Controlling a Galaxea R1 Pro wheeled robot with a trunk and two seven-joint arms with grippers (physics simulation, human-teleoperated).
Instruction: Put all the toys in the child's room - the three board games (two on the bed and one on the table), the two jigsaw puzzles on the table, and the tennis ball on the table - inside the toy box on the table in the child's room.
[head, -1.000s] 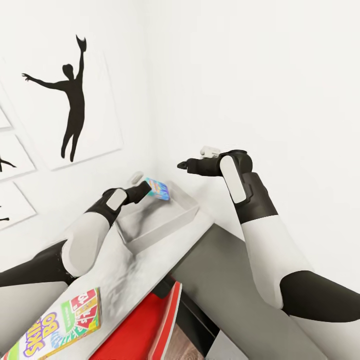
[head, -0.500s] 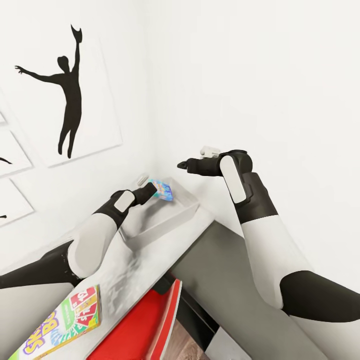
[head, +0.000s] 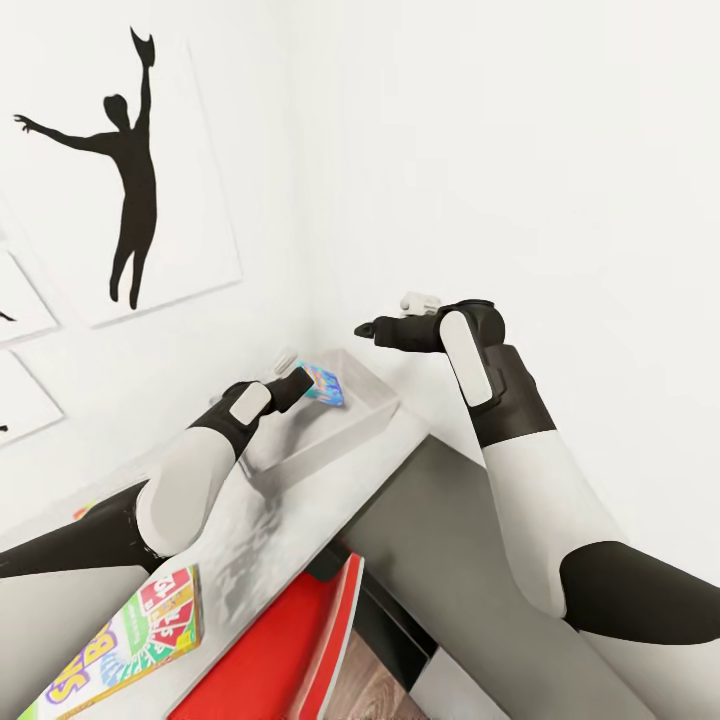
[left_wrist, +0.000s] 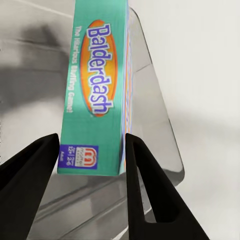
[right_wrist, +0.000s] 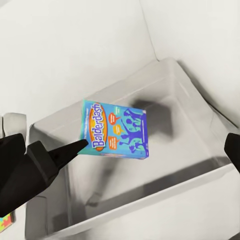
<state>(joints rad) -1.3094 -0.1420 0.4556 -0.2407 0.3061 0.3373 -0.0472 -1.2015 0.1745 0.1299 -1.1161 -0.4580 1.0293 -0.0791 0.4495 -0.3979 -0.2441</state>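
Blue-and-teal "Balderdash" board game (right_wrist: 116, 129)

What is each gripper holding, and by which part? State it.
The left gripper holds the blue Balderdash board game by its narrow teal edge at one end, above the toy box. The right gripper holds nothing.

Your light grey table (head: 300, 505) carries the toy box (head: 375, 425) at its far end, in the wall corner, directly below your left fingers (head: 300, 378). Well behind those fingers, at the table's near end, the SKIP-BO box (head: 130, 635) lies flat, with a small patch of colourful pieces (head: 83, 511) close to the wall.
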